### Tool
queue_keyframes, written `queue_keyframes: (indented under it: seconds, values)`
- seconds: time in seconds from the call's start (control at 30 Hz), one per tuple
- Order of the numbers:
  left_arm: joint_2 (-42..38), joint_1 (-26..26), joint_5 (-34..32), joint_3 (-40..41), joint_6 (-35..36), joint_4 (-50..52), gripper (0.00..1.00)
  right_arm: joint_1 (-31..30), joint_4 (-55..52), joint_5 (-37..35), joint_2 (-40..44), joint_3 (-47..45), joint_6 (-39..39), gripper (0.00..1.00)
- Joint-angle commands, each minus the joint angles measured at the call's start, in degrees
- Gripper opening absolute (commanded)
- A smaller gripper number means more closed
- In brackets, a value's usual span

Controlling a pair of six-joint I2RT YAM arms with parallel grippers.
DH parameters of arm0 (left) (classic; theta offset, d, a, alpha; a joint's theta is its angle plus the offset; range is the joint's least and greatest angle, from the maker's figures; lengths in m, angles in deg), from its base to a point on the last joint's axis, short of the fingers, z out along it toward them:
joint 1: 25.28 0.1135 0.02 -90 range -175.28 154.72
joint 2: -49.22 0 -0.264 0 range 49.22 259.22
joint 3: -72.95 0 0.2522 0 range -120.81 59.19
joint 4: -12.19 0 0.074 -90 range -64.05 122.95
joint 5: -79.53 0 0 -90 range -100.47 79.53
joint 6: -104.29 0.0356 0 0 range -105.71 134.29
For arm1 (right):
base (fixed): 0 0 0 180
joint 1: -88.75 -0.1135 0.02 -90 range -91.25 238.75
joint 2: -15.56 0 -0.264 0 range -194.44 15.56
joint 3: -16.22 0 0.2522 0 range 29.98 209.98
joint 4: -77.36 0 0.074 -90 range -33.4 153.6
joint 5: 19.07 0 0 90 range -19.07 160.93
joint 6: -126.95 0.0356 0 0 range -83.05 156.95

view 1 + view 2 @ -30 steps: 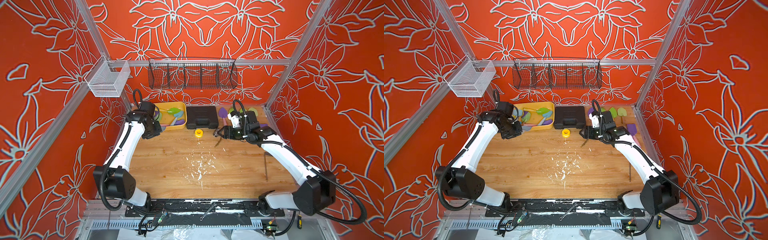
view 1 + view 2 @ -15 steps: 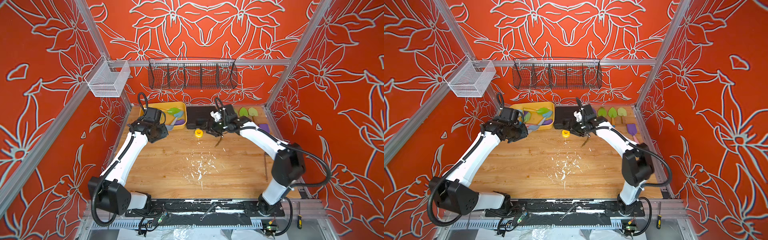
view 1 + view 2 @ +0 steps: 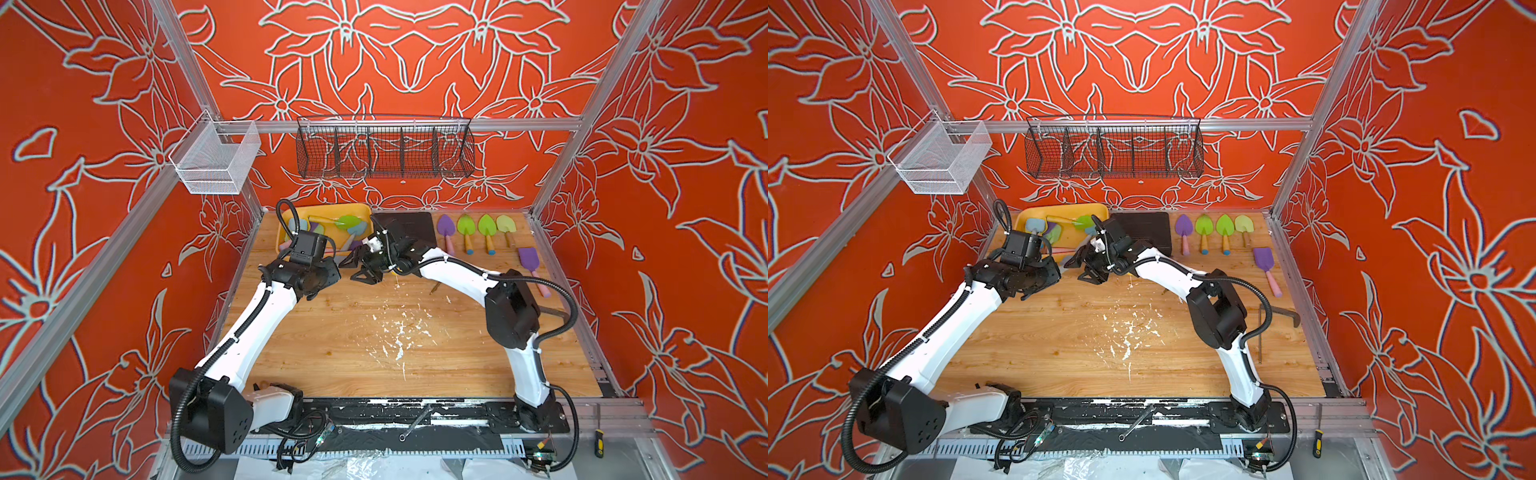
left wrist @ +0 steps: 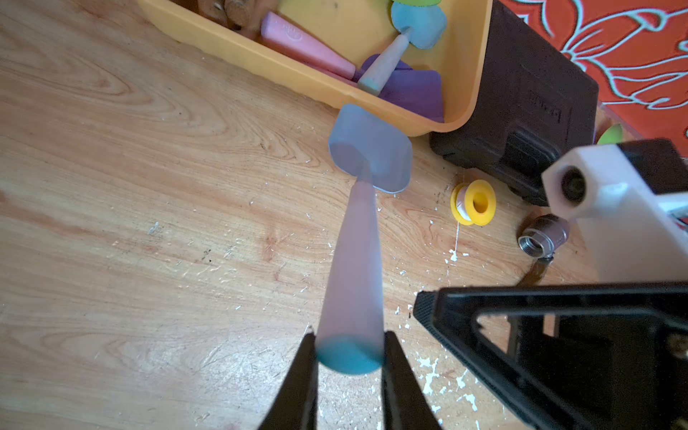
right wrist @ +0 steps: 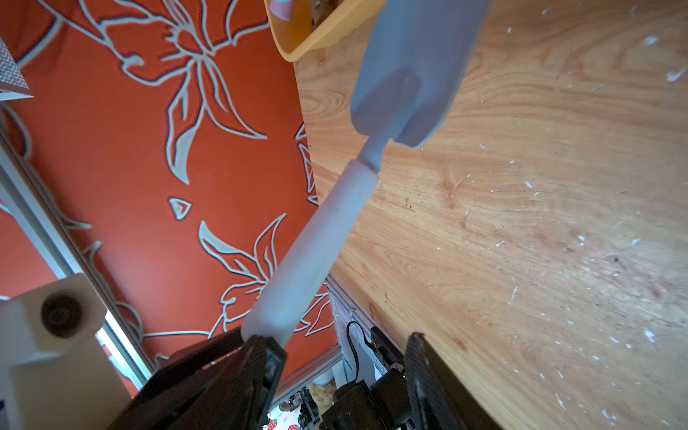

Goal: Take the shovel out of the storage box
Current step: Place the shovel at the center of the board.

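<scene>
Two white robot arms meet over a wooden bench, seen from above with twelve o'clock at the back wall. The yellow storage box sits at eleven o'clock with several coloured shovels inside. A black tool case is just beside it at twelve, and a row of shovels lies at one o'clock.

My left pincer is clamped on the blue-capped end of a shovel with a pale handle and a grey-blue blade. The shovel is in the air, its blade just outside the box's five o'clock corner and above bare bench. My right pincer has its jaws well apart with nothing between them. It is close beside the handle, at roughly three o'clock of the left one. From its wrist camera the handle's end sits right against one of its fingers, and I cannot tell whether they touch.

I judge the lift out of the box all but done and a handover in hand. The next move calls for the right jaws to centre around the middle of the handle and close firmly before the left lets go, then a carry towards one o'clock. The handle looks smooth and tapered, so a pinch near the thin end may slip.
</scene>
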Motion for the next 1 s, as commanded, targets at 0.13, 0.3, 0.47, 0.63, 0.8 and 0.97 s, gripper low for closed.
queue_keyframes:
  seconds: [0.13,0.3,0.47,0.63,0.8,0.97]
  values:
    - [-2.11,-1.65,-1.52,1.09,-1.94,-4.16,0.0,-2.61,4.79,1.11,-4.69,4.1,9.1,0.62]
    - [-2.53,-2.65,-2.17,1.7,-2.2,-4.85,0.0,-3.58,5.44,1.78,-6.56,6.41,11.05,0.62]
    - [-3.47,-4.18,-1.95,3.33,-2.88,-6.63,0.0,-3.66,2.79,1.54,-7.18,9.2,9.87,0.5]
    - [-6.01,-5.19,0.8,7.02,-4.73,-10.22,0.0,-3.54,-2.15,1.96,-6.43,10.0,6.21,0.24]
    - [-9.04,-6.01,6.4,10.68,-5.57,-15.31,0.0,-2.91,-6.82,3.27,-4.37,9.5,0.8,0.08]
    - [-11.37,-6.18,12.75,10.82,-5.45,-17.27,0.52,-1.27,-17.18,2.93,0.14,8.44,-10.71,0.0]
